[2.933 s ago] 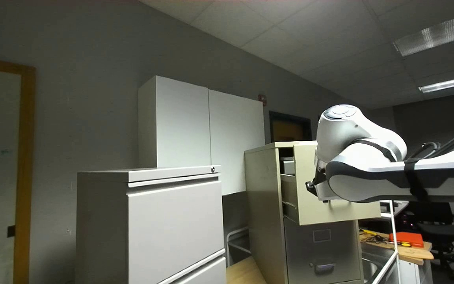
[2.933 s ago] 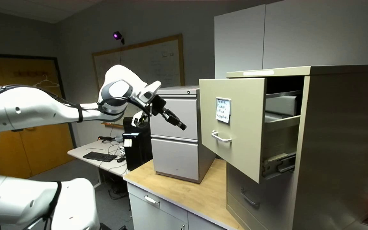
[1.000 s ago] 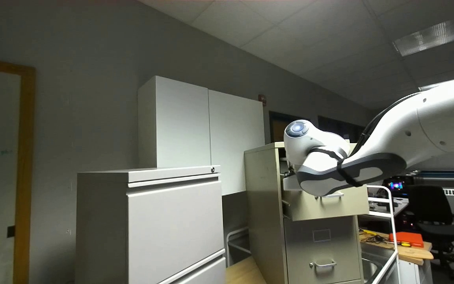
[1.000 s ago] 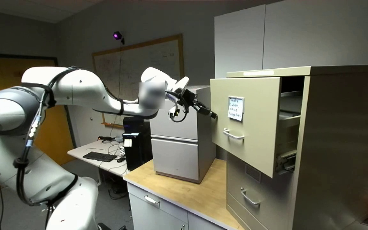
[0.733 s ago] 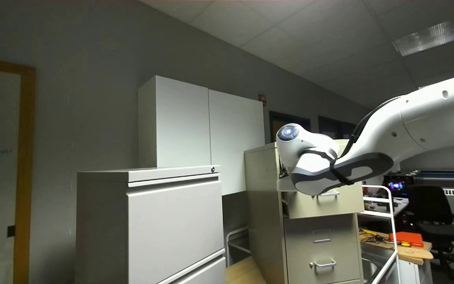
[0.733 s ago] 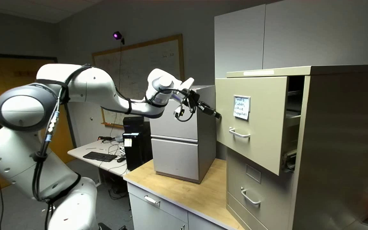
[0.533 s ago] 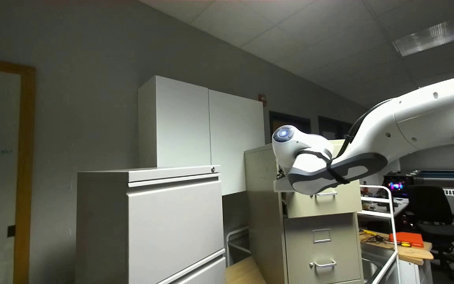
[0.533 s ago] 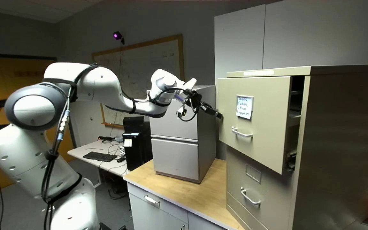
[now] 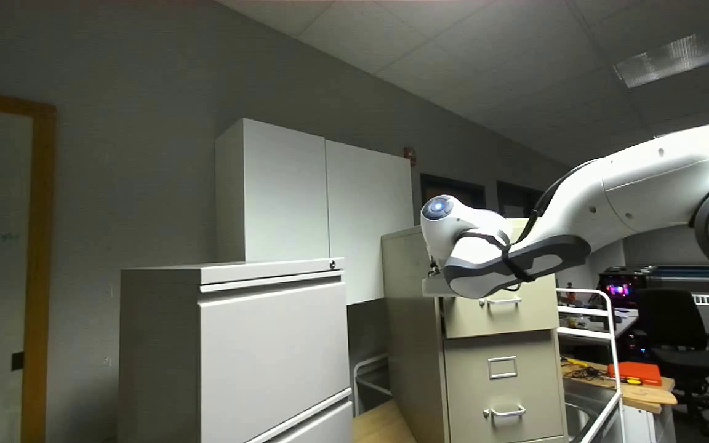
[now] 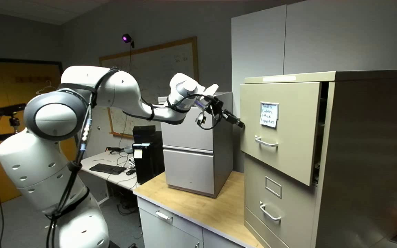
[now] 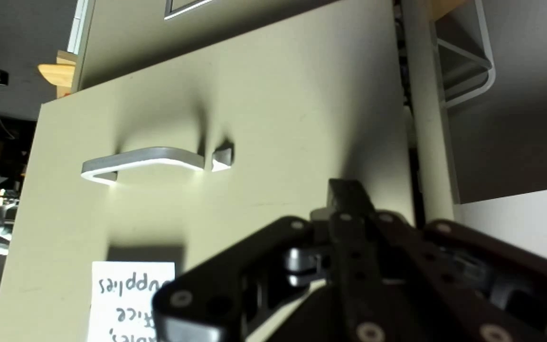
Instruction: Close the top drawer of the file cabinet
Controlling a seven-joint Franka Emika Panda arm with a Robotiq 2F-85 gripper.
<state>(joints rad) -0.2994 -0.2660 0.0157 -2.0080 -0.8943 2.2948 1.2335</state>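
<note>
The top drawer's flat tan front shows in both exterior views and in the wrist view. It has a silver handle and a paper label. It stands out from the beige file cabinet by a narrow dark gap along its side. The cabinet also shows in an exterior view. My gripper is shut and holds nothing. Its fingertips are at the drawer front near the side edge, away from the handle, seemingly touching it. In an exterior view the arm hides most of the gripper.
A pale grey low cabinet stands beside the file cabinet on a wooden counter. Tall white cupboards hang behind. A white cart frame stands past the file cabinet. A desk with a keyboard is farther back.
My gripper has moved up to the drawer front and on toward the cabinet. The top drawer has slid inward with it, and the gap at its side has narrowed a lot.
</note>
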